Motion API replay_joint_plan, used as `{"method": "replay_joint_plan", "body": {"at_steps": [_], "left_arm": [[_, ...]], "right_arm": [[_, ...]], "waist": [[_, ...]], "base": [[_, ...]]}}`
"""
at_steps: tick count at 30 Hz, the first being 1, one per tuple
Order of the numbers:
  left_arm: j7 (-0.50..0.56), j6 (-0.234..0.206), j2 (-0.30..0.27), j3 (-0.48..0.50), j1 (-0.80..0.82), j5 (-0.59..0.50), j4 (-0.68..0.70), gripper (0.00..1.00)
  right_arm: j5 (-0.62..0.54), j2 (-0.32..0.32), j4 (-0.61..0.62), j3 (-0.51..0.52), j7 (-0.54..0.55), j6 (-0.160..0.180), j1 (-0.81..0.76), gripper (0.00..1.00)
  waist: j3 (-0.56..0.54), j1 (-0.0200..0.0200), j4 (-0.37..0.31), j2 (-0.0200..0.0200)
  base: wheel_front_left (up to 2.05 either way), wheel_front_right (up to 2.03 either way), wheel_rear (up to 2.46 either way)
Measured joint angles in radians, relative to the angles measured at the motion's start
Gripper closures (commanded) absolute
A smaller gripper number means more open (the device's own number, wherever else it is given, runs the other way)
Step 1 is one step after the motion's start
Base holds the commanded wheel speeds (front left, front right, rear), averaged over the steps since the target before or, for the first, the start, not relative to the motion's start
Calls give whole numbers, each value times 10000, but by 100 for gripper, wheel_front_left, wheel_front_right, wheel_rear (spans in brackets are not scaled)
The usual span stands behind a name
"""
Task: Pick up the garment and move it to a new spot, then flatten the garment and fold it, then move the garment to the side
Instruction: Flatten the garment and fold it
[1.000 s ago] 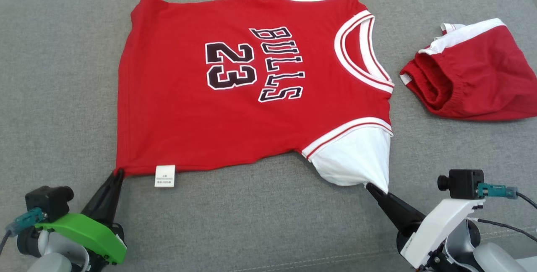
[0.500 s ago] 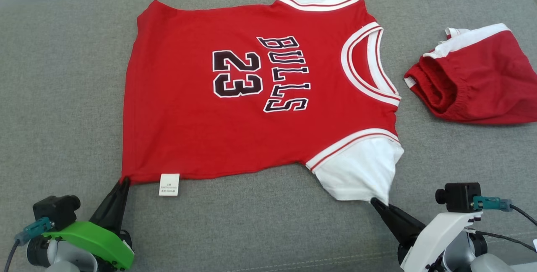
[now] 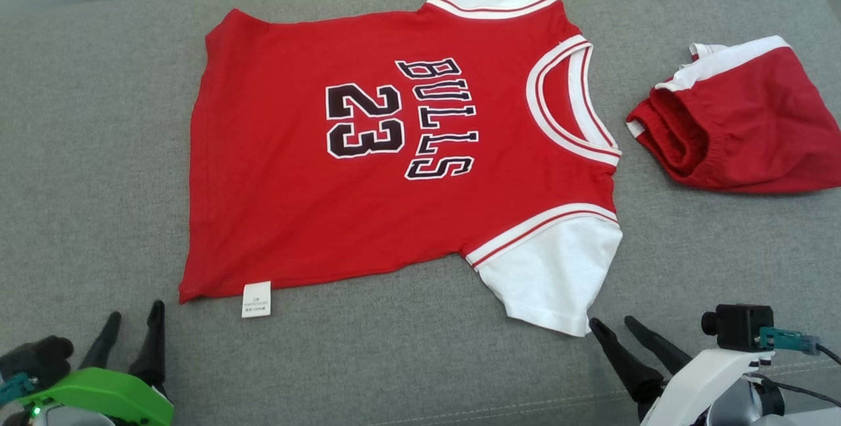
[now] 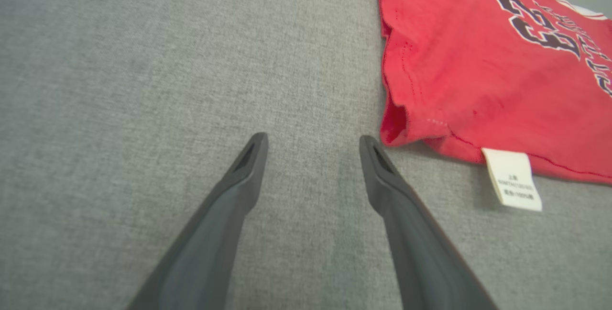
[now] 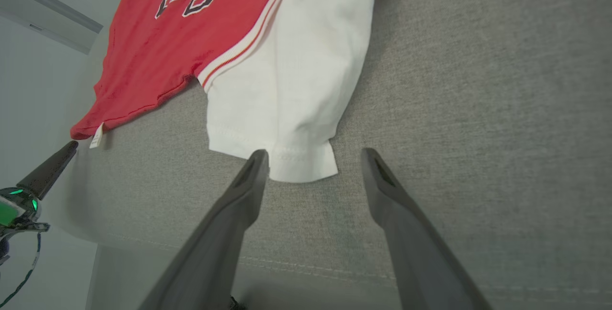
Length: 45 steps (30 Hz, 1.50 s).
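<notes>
The red jersey (image 3: 282, 215) lies flat on the grey cushion (image 3: 85, 150). The left end effector (image 3: 136, 309), fingers apart, sits just off its hem corner; the right end effector (image 3: 611, 321), also spread, just beside the white sleeve (image 3: 552, 275).

A red jersey (image 3: 276, 215) reads "BULLS" and "23" in black, white-edged characters. A white tag (image 3: 256, 299) at its hem bears print too small to read.
</notes>
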<state>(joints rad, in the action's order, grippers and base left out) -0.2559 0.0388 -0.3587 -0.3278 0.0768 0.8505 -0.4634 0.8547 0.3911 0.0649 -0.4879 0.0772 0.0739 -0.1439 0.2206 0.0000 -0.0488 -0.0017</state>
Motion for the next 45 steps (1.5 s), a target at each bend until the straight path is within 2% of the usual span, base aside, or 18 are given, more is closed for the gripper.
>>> {"method": "replay_joint_plan", "body": {"at_steps": [2,5,9,15,18,32,45], "left_arm": [[10,-244,163,986,2,-165,502,0],[6,-407,472,1676,7,-477,980,0],[6,-435,951,1645,0,-984,1258,0],[4,-299,1225,1559,-157,-1544,1492,0],[6,-209,1285,1356,-398,-1868,1471,0],[4,142,2073,1354,-383,-2573,1035,0],[6,416,2297,1327,-416,-2792,328,0]], "right_arm": [[-282,209,13,234,-430,56,-31,0],[-1083,462,-38,566,-1103,132,10,0],[-1919,451,-90,798,-1998,291,238,0],[-3382,399,-245,1103,-3427,426,637,0],[-3981,305,-512,1175,-3461,502,652,0],[-4815,-884,-1630,2297,-3384,512,641,0],[-5461,-1705,-2107,2303,-3358,512,570,0]], "waist": [[-76,0,-5,0],[-209,0,-6,0],[-415,0,37,0],[-731,0,173,0],[-864,0,239,0],[-1492,0,445,0],[-1899,0,318,0]], "base": [[0,0,0],[0,0,0],[0,0,0],[0,0,0],[0,0,0],[0,0,0],[0,0,0]]}}
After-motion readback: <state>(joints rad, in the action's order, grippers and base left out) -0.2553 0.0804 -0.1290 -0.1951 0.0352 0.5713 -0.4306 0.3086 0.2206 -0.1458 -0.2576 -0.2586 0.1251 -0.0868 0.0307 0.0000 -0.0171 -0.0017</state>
